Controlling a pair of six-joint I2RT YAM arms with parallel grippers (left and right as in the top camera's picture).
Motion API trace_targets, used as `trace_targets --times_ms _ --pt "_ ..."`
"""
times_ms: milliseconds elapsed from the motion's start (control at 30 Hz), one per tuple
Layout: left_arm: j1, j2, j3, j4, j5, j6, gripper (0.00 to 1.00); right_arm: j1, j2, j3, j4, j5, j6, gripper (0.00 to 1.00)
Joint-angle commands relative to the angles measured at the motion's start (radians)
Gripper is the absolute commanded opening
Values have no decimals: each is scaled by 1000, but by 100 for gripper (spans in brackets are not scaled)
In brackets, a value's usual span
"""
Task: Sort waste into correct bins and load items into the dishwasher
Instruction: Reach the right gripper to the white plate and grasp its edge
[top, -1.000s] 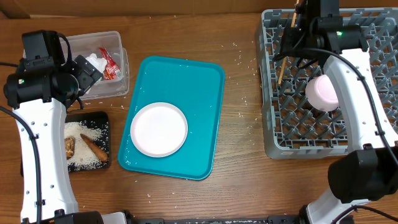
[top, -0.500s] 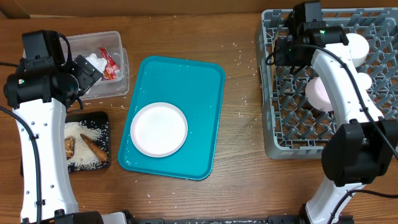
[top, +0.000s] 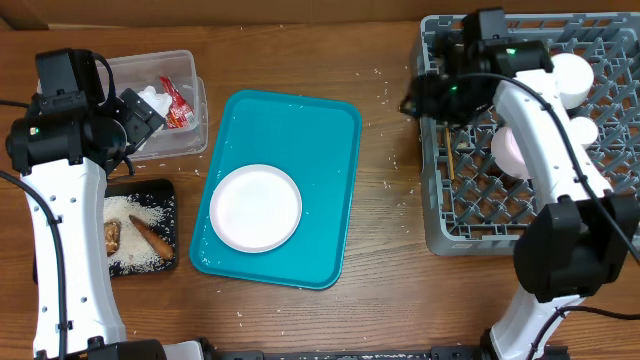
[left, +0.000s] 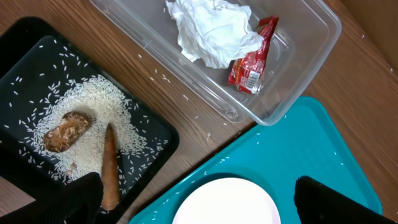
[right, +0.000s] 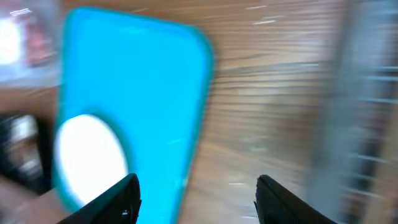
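right gripper (top: 413, 103): jaws spread wide, nothing between them; now at the rack's left rim, a second ago deeper over the rack
thin long wooden stick (top: 449, 158): lying in large square grey plastic dish rack (top: 460, 241) by its left wall, at right edge of tabletop (top: 390, 250); earlier up at the jaws
left gripper (top: 140, 113): jaws wide apart, empty, unmoved, near far-left corner
round white plate (top: 255, 207): on large teal serving tray (top: 300, 130), mid-tabletop, unchanged
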Motion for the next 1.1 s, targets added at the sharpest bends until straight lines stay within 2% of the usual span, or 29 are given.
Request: trace_targets --times_ms 0,133,267,500,733,800,833,1000,1033,1067 --pt "-2 0 2 0 1 -13 100 108 -45 23 20 -234 32 62" --pt "-2 0 2 0 1 -13 100 243 -36 -18 63 -50 130 72" --pt "-2 0 2 0 1 -13 100 375 4 -60 103 146 269 73" --pt "-2 0 2 0 1 -13 100 547 132 -93 181 196 348 70" --pt "-2 0 2 0 1 -13 100 623 248 -93 200 198 393 66" --pt "-2 0 2 0 1 -13 100 631 264 -93 200 199 407 62" --pt "-2 0 2 0 1 -13 100 635 275 -93 200 201 410 50" --pt "-2 0 2 0 1 -13 100 636 278 -86 190 202 448 11" --pt "-2 0 2 0 1 -13 100 634 278 -58 158 204 447 4" --pt "-2 0 2 0 1 -13 100 628 275 -35 130 210 447 4"
